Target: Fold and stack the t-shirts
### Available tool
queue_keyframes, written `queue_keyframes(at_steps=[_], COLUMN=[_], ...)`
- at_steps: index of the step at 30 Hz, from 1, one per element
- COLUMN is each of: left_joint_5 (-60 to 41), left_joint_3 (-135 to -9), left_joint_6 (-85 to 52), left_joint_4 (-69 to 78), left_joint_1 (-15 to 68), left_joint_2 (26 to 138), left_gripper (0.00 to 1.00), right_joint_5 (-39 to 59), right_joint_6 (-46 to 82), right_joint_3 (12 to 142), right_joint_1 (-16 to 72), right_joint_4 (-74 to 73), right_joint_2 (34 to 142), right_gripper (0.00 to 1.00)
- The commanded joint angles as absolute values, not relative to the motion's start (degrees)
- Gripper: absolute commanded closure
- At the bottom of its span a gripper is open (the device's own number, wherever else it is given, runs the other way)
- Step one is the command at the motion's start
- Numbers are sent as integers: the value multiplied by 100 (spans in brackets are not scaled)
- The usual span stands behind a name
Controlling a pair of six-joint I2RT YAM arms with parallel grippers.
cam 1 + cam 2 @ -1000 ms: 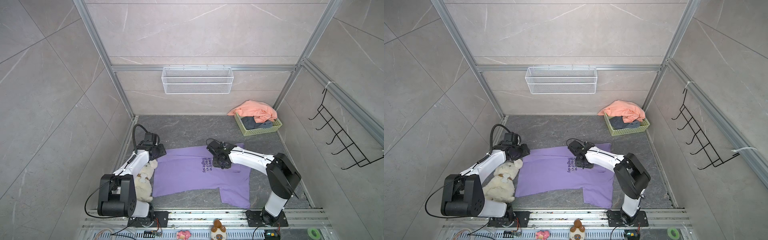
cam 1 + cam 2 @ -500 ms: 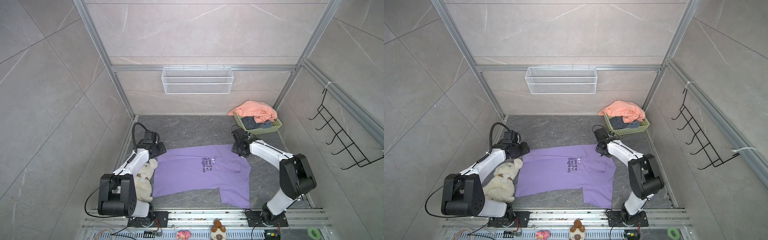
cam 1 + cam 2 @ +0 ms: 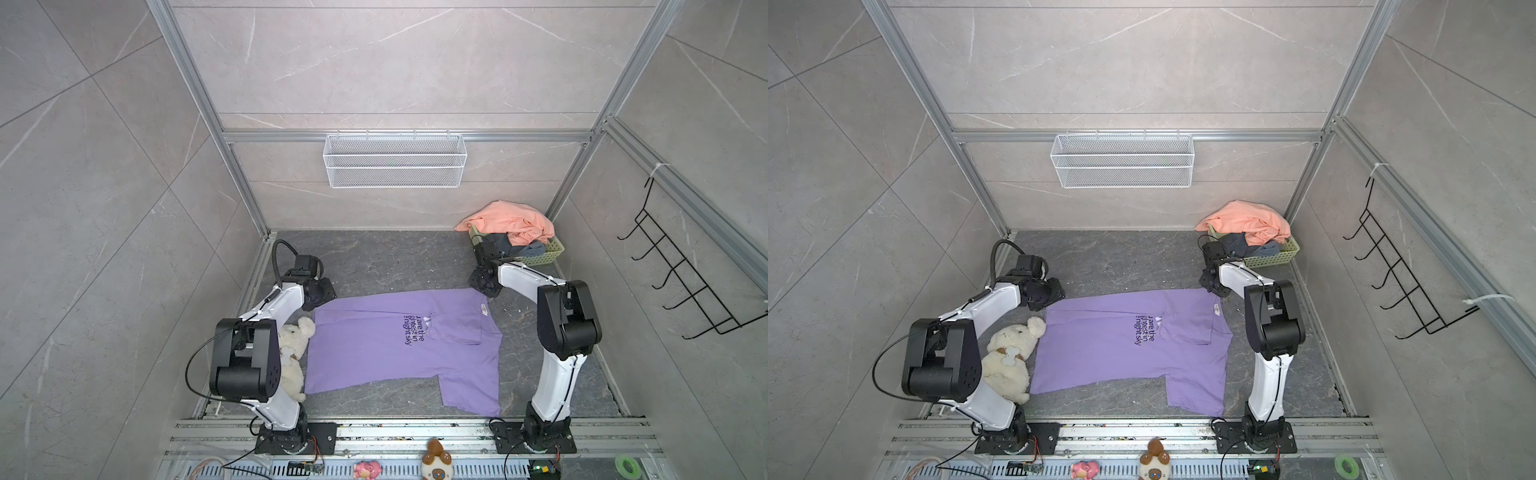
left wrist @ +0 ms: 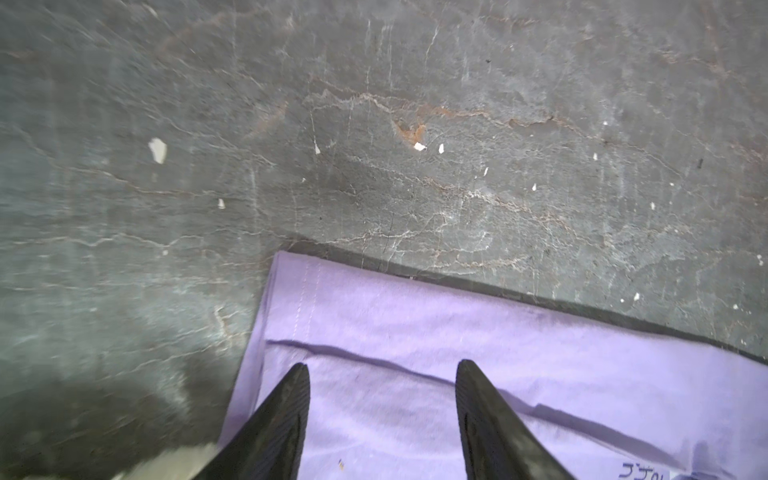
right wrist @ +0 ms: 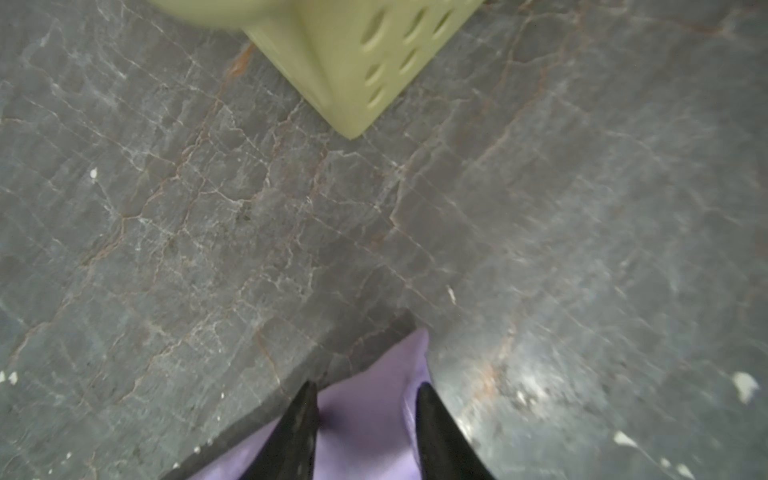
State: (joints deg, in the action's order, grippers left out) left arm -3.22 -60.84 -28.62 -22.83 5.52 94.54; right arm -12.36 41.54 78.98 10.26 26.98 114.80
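A lilac-purple t-shirt [image 3: 374,349] [image 3: 1100,349] with dark lettering lies spread flat on the dark floor. My left gripper [image 3: 322,296] [image 3: 1055,296] hangs open over its far left hem corner, and its two fingers straddle bare cloth [image 4: 457,332] in the left wrist view, around my left gripper [image 4: 382,365]. My right gripper [image 3: 484,289] [image 3: 1212,289] is at the far right corner. Its jaws stand apart around a raised tip of purple cloth [image 5: 365,424], seen at my right gripper [image 5: 365,386]. A salmon-orange t-shirt [image 3: 507,220] and a slate-grey one [image 3: 513,247] sit heaped in the basket.
The pale green basket [image 3: 546,257] [image 5: 353,62] stands at the back right, just behind my right gripper. A cream plush dog [image 3: 293,353] [image 3: 1009,357] lies along the shirt's left edge under my left arm. A white wire basket [image 3: 395,160] and a black hook rack [image 3: 681,286] hang on the walls.
My right gripper has travelled from the middle of the shirt, by the lettering, out to its far right corner, and its jaws have narrowed. The left arm has shifted slightly.
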Motion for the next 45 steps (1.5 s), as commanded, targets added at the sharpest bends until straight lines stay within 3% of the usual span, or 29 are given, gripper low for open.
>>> queue_keyframes(at_steps=[1, 7, 18, 28, 36, 45], left_joint_5=[-439, -278, -201, -413, -761, -827], left_joint_3=[-6304, -6451, -7370, -9943, -10037, -9371], left_joint_6=[-3232, -3526, -3564, -3271, -3016, -3034], left_joint_4=[-2401, -2462, -2588, -3309, -3408, -3425], left_joint_1=[739, 817, 666, 577, 448, 448], left_joint_2=[9700, 10351, 11648, 13218, 12964, 12425], left_gripper=[41, 41, 41, 41, 41, 41], right_joint_5=[-1234, -1344, -1301, -890, -914, -976], right_joint_6=[4113, 4052, 3964, 3929, 3937, 4008], right_joint_3=[8146, 8494, 9641, 12220, 14788, 14198], right_joint_1=[1028, 1010, 862, 808, 808, 809], right_joint_4=[2980, 3290, 3858, 4784, 5978, 5830], right_joint_2=[11776, 12190, 13022, 14555, 15717, 15352], right_gripper=[73, 88, 90, 91, 91, 91])
